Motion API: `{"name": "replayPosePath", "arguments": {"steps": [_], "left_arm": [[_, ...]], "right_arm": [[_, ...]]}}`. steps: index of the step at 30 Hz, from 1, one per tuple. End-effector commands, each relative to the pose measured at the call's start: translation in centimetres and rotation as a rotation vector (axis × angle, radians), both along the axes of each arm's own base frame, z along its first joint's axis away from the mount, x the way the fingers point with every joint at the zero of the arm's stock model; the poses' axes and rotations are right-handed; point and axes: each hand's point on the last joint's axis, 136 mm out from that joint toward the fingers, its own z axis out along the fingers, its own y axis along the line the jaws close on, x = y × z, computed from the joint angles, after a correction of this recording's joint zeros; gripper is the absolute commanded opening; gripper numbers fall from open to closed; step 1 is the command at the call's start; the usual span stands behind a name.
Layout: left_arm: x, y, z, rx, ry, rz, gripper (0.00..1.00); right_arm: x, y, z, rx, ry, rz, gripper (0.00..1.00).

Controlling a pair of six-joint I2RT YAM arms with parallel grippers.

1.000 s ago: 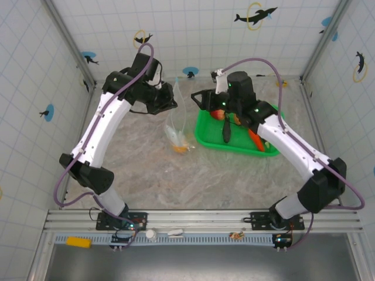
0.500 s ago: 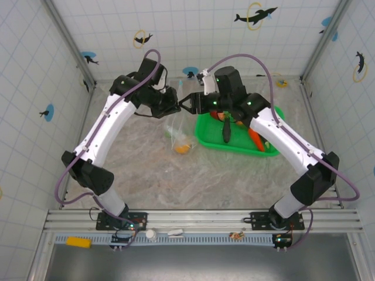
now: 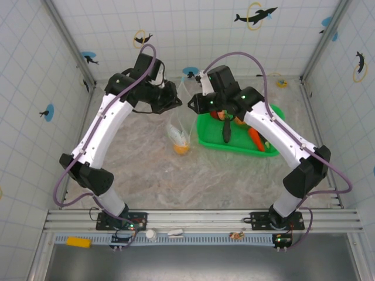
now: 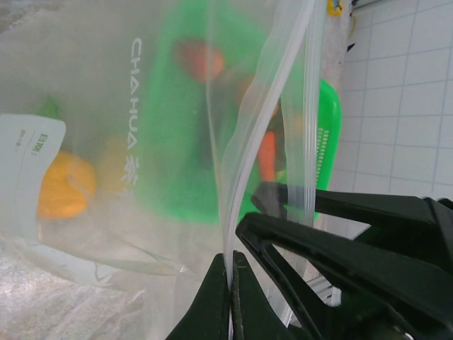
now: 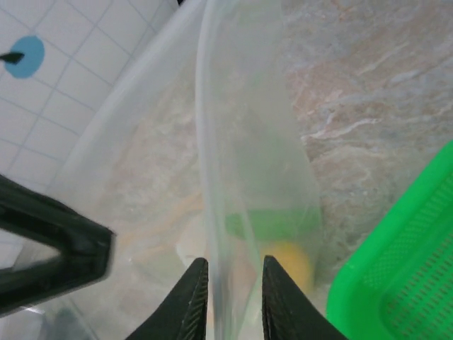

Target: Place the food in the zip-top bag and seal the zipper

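Clear crinkly zip-top bag (image 3: 179, 132) hangs just left of green mesh basket (image 3: 202, 136).
Left fingers (image 4: 209, 304) clenched on zipper strip (image 4: 251, 152); right fingers (image 5: 192, 297) straddle same edge, grip cannot tell.

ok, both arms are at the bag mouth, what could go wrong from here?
1. The right fingers straddle the bag film with a gap; closing could catch only one layer or miss the zipper.
2. The left fingers pinch just a thin edge; a sideways pull might slip it free and drop the bag.
3. The carrot and eggplant lie in the green basket; sealing now would leave them out.
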Motion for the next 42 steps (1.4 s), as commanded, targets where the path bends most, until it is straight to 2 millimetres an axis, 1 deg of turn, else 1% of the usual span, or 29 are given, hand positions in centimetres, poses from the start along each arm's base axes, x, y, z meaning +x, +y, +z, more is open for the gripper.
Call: {"name": "replayPosePath", "arguments": {"steps": [1,5,8,11,12,13,15,17,18,20,22,26,27,29,32,37,40,42], "left_arm": [[-0.4,1.6,0.4,0.062,-0.002,0.010,0.00],[0.0,3.2,0.5,0.077,-0.003,0.039,0.00],[0.1,3.7,-0.3,0.112,0.011,0.039,0.00],[0.4,3.9,-0.4,0.129,0.003,0.044,0.00],[0.6,4.0,-0.2,0.134,-0.005,0.051,0.00],[0.9,4.0,0.0,0.137,-0.009,0.055,0.00],[1.2,3.8,0.2,0.136,-0.006,0.053,0.00],[1.0,3.2,-0.1,0.121,0.011,0.044,0.00],[0.9,2.9,-0.3,0.109,0.017,0.041,0.03],[0.5,2.4,-0.6,0.079,0.028,0.040,0.13],[0.1,2.2,-1.4,0.060,0.040,0.050,0.18],[-0.4,2.5,-2.8,0.068,0.058,0.070,0.19],[-0.4,2.5,-2.9,0.069,0.057,0.070,0.18],[-0.4,2.5,-2.7,0.069,0.050,0.075,0.17],[-0.2,2.4,-1.8,0.051,0.025,0.091,0.17],[0.0,2.4,-0.5,0.016,-0.011,0.112,0.19],[0.1,2.5,-0.4,0.018,-0.015,0.113,0.19],[0.1,2.5,-0.6,0.023,-0.013,0.112,0.18]], "right_arm": [[0.9,-0.6,1.3,0.012,-0.008,-0.031,0.12],[0.3,0.4,1.9,0.076,0.027,0.004,0.08],[-0.4,1.2,2.6,0.133,0.057,0.025,0.07],[-0.6,1.6,3.5,0.187,0.085,0.014,0.06],[-0.8,1.9,3.8,0.208,0.092,0.015,0.02],[-1.0,2.3,4.1,0.229,0.101,0.013,0.01],[-1.3,2.9,4.1,0.260,0.122,0.012,0.01],[-1.3,3.2,3.9,0.274,0.131,-0.005,0.00],[-1.1,3.2,3.9,0.278,0.125,-0.020,0.00],[-0.6,2.9,4.1,0.287,0.111,-0.052,0.00],[-0.1,2.6,4.5,0.302,0.099,-0.075,0.00],[0.1,2.6,4.6,0.309,0.095,-0.089,0.00],[0.2,2.5,4.6,0.306,0.095,-0.090,0.00],[0.3,2.4,4.3,0.297,0.093,-0.094,0.00],[0.4,1.9,3.9,0.283,0.090,-0.108,0.00],[0.7,1.5,3.6,0.285,0.093,-0.124,0.00],[0.8,1.3,3.4,0.283,0.095,-0.130,0.00],[0.9,1.2,3.3,0.284,0.097,-0.132,0.00]]}}
